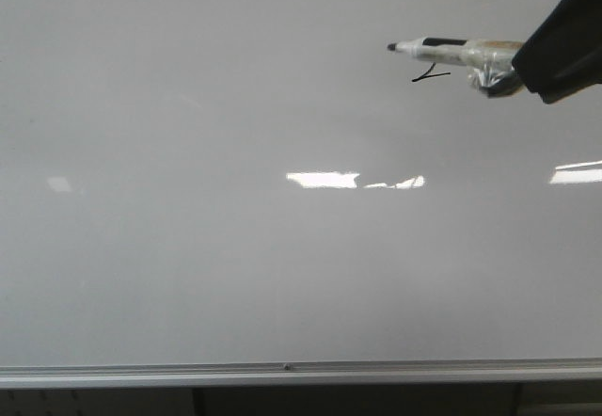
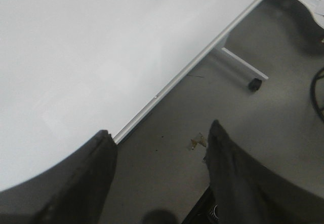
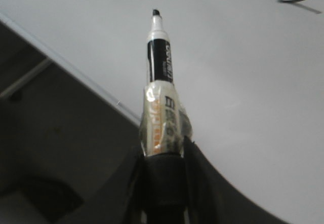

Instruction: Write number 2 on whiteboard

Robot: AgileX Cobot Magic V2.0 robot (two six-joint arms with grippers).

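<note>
The whiteboard (image 1: 188, 247) fills nearly all of the front view, with its silver bottom rail (image 1: 282, 373) running along the lower edge and bright light reflections (image 1: 323, 180) across its middle. The right gripper (image 1: 555, 44) enters from the upper right corner, clamped on a marker (image 1: 451, 51) whose barrel is wrapped in clear tape; the black tip (image 1: 391, 47) points left, level across the board. Just below the marker barrel lies the visible part of the number 2 (image 1: 431, 76), a thin black curved stroke joined to a slanted base line; its upper part is hidden behind the marker. In the right wrist view the same stroke (image 3: 299, 3) shows well apart from the marker's tip (image 3: 156, 12). The left gripper (image 2: 158, 183) hangs beside the board's lower edge over the grey floor (image 2: 263, 112), fingers (image 2: 86, 183) spread apart and holding nothing.
</note>
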